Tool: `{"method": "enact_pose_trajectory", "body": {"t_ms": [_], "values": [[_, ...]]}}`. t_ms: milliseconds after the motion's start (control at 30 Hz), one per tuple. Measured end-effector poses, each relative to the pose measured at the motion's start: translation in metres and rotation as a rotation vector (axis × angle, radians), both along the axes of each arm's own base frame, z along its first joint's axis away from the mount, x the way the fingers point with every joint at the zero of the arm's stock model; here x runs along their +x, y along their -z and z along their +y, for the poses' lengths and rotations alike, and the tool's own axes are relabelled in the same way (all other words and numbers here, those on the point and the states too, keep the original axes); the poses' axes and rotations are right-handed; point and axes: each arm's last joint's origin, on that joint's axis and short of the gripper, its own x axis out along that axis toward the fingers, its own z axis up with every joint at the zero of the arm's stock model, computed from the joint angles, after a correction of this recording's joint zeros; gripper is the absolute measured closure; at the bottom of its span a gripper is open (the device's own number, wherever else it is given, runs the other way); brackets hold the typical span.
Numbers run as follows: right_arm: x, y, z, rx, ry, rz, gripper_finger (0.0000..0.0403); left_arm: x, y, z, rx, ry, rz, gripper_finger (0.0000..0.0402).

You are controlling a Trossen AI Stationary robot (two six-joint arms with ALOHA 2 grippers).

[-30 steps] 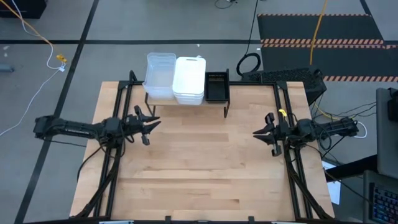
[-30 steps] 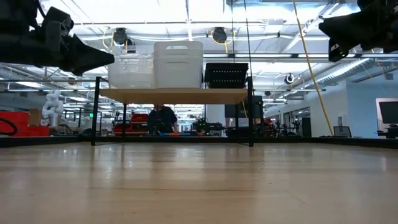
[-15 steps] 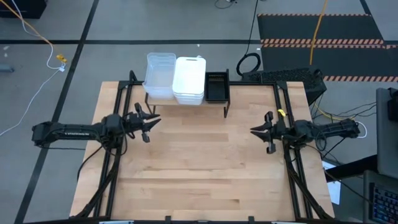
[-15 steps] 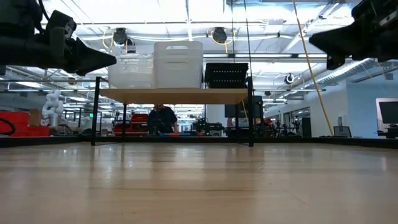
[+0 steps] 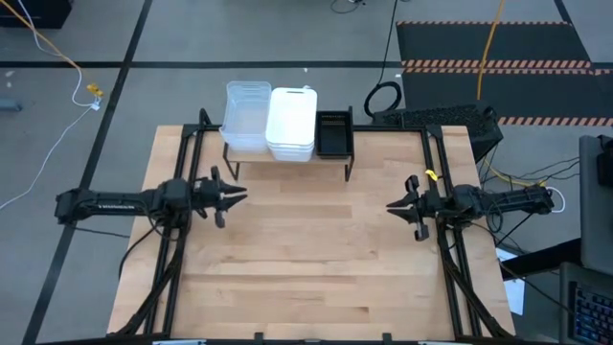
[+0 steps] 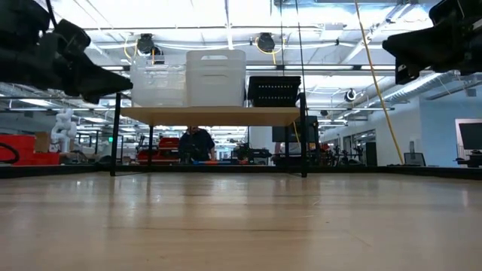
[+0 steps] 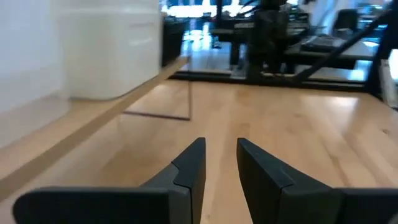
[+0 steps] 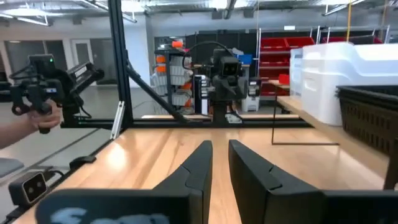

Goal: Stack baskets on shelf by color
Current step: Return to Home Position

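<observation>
Hovering over the counter (image 5: 306, 264): left claw (image 5: 227, 195), right claw (image 5: 399, 206), each barely parted, seemingly empty; baskets (image 5: 290, 123) stacked on shelf (image 6: 211, 114) beyond, between them.

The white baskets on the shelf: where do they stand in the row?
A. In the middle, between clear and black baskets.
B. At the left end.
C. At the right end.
A: the white baskets stand between the clear baskets and the black baskets on the shelf.

Three basket stacks (image 6: 216, 77), one shelf (image 6: 211, 114), one table (image 6: 241, 226)
</observation>
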Motion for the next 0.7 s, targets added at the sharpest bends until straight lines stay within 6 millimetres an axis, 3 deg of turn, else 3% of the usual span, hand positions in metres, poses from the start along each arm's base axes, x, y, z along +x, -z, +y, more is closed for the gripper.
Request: {"method": "enact_pose_trajectory", "body": {"t_ms": [700], "values": [[0.001,0.007,0.0,-0.004,-0.001,0.075,0.0358,-0.019,-0.011,-0.011,0.087,-0.009,-0.047,0.0309]]}}
